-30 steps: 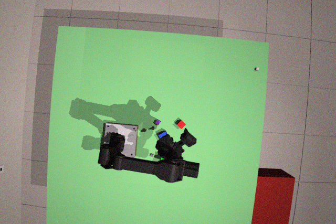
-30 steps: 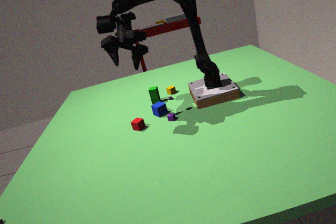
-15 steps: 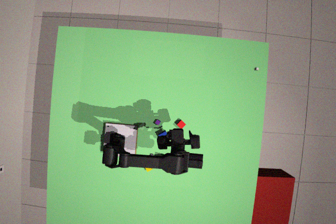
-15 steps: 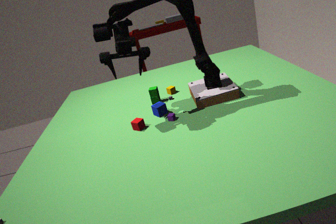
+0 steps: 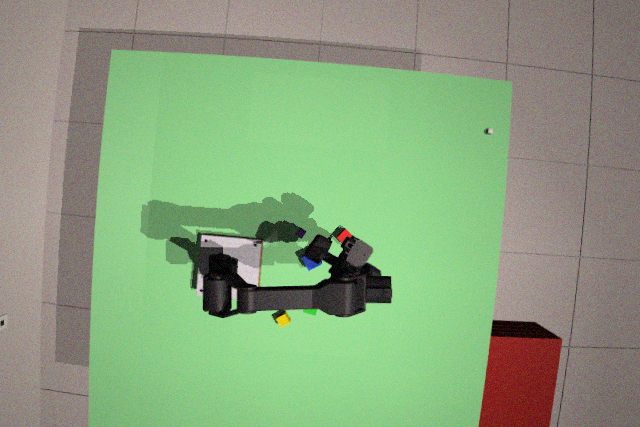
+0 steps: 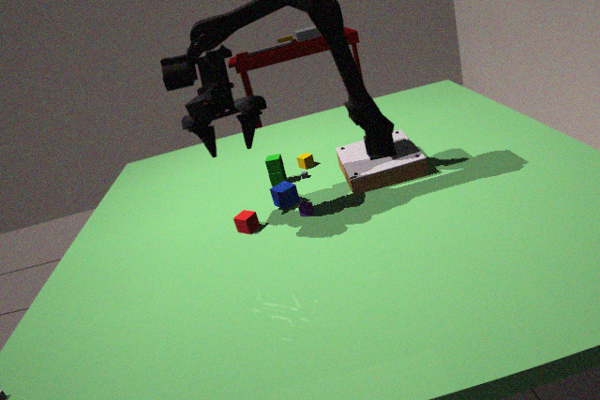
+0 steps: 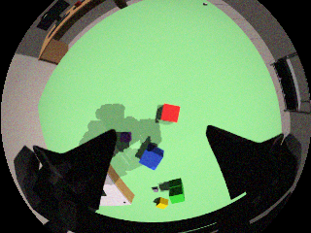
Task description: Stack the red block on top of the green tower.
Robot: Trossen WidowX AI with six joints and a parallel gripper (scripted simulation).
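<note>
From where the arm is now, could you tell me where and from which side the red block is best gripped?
Grip the red block from straight above, closing on two opposite vertical faces. It sits flat on the table, apart from the blue block, so its sides look free. The gripper hangs open and high, so it would probably need to turn square to the faces.

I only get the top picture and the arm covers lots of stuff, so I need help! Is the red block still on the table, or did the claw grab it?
Observer: The red block sits on the table. The gripper hangs open high above, holding nothing.
Operator: Where's the green tower? I only see a tiny green bit under the arm.
Observer: The green tower stands upright, taller than the other blocks, just behind the blue block.
Operator: Is the red block touching the blue one?
Observer: No, there's bare table between them in the wrist view; the red block stands alone.
</note>
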